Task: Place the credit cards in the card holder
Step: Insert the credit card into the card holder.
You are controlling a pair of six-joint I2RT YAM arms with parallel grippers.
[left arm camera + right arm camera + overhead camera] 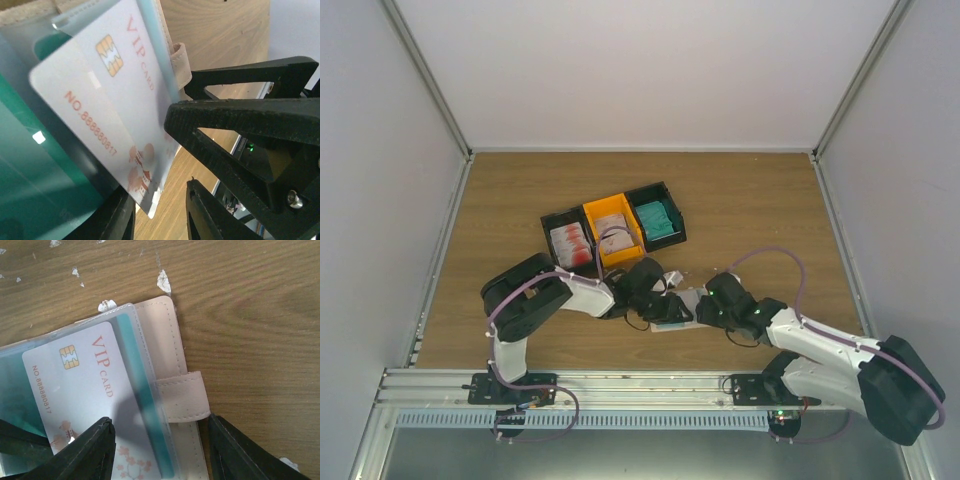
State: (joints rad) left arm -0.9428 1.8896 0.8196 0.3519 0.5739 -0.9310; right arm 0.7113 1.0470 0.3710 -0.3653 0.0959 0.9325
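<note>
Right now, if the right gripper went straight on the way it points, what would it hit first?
Probably the card holder: its tab edge lies just ahead of the right gripper, between its fingers, though depth is unclear.

white card (85, 390) has red-orange VIP CARD lettering and number, gold chip, small red-orange floral print low down; teal card (144, 400) behind it; card holder (172, 355) pale beige-pink, matching stitch lines, clear sleeve; table (250, 315) brown woodgrain, white scraps (163, 281) on it; bins (604, 204) black-orange-black; right gripper (160, 420) black
</note>
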